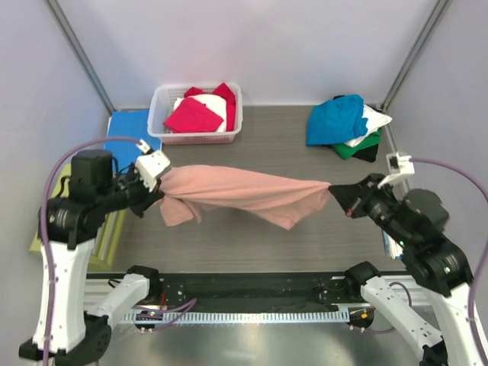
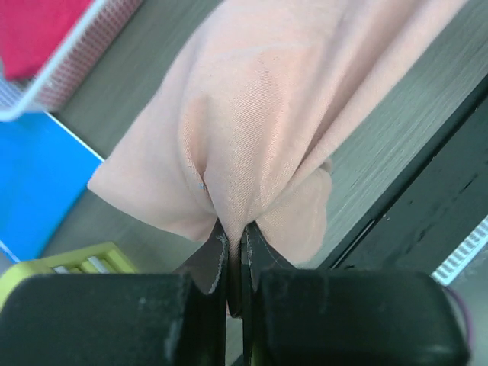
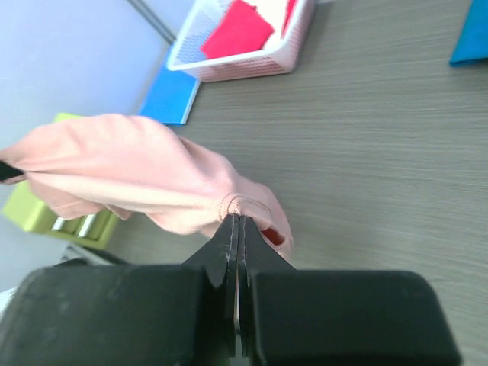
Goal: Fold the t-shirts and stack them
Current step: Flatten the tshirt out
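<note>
A dusty-pink t-shirt [image 1: 244, 194] hangs stretched above the table between both arms. My left gripper [image 1: 158, 192] is shut on its left end, where the cloth bunches [image 2: 252, 137] right at the pinched tips. My right gripper [image 1: 333, 190] is shut on the right end, with a gathered hem [image 3: 244, 206] caught between its jaws. A loose flap droops below the left end. Magenta and white t-shirts [image 1: 200, 111] lie in the white basket [image 1: 160, 103] at the back. A stack of folded t-shirts [image 1: 347, 126], teal-blue on top, sits at the back right.
A flat blue folder [image 1: 126, 130] lies left of the basket. A yellow-green box [image 1: 107, 236] stands at the table's left edge under the left arm. The metal frame posts rise at both back corners.
</note>
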`<state>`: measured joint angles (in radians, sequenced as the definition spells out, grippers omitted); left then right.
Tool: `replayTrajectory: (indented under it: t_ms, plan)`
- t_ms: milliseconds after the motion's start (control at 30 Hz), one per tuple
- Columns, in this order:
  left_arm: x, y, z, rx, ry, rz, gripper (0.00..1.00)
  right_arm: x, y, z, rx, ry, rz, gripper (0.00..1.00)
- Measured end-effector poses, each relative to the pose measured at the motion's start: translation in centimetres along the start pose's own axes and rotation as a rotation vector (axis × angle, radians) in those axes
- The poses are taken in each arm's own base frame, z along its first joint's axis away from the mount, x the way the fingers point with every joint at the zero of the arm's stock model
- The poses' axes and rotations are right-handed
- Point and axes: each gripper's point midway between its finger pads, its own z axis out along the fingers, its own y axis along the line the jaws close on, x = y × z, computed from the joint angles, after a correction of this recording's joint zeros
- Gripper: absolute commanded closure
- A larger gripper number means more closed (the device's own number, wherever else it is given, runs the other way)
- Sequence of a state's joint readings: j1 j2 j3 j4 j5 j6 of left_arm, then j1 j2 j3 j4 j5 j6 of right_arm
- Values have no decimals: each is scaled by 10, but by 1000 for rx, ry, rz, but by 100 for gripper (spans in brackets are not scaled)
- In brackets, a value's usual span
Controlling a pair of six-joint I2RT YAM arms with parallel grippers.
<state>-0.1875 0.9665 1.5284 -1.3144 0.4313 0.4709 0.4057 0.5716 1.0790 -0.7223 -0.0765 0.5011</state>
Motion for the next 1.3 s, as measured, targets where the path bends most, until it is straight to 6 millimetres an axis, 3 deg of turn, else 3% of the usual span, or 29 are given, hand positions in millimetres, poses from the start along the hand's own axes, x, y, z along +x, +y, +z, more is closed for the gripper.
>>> replayTrajectory:
  t_ms: [100, 167, 200, 233, 367, 400, 467, 500, 533, 600, 700, 767, 800, 900, 1033, 1200, 1300]
  plan:
    - [5, -14, -20, -15, -53, 99, 100, -1, 11, -33, -44, -14, 22, 99]
    - [16, -20, -22, -15, -52, 137, 98, 3, 12, -43, -49, 5, 35, 99]
    - [23, -22, -21, -7, -38, 143, 93, 5, 13, -45, -49, 16, 43, 99]
    - [30, -23, -17, 5, -18, 149, 79, 10, 12, -45, -45, 36, 52, 99]
    - [61, -23, 10, 76, 98, 133, 59, 21, 2, -31, 5, 97, 68, 99]
    - [69, -23, 18, 100, 130, 120, 54, 24, -2, -23, 25, 112, 69, 99]
    - [87, -23, 37, 162, 218, 75, 53, 33, -14, -4, 75, 146, 73, 99]
    - [98, -24, 48, 198, 268, 44, 53, 43, -25, 16, 118, 181, 74, 99]
    - [107, -24, 57, 229, 317, 15, 58, 47, -29, 21, 132, 194, 75, 99]
    - [130, -21, 81, 298, 449, -64, 70, 67, -52, 55, 225, 267, 69, 99]
    - [154, -5, 120, 339, 606, -151, 77, 87, -75, 100, 310, 344, 56, 99]
    - [163, 9, 145, 334, 674, -188, 73, 101, -91, 130, 356, 393, 40, 99]
    - [164, 14, 153, 335, 696, -205, 61, 108, -98, 143, 379, 418, 33, 99]
    - [155, 26, 172, 336, 697, -229, 43, 118, -112, 166, 419, 451, 4, 99]
    - [138, 19, 163, 351, 658, -195, 33, 110, -124, 181, 447, 428, -32, 99]
    - [129, -6, 125, 371, 566, -84, 27, 80, -152, 190, 500, 356, -5, 99]
    - [136, -19, 102, 359, 527, -30, 28, 71, -176, 196, 553, 337, 24, 99]
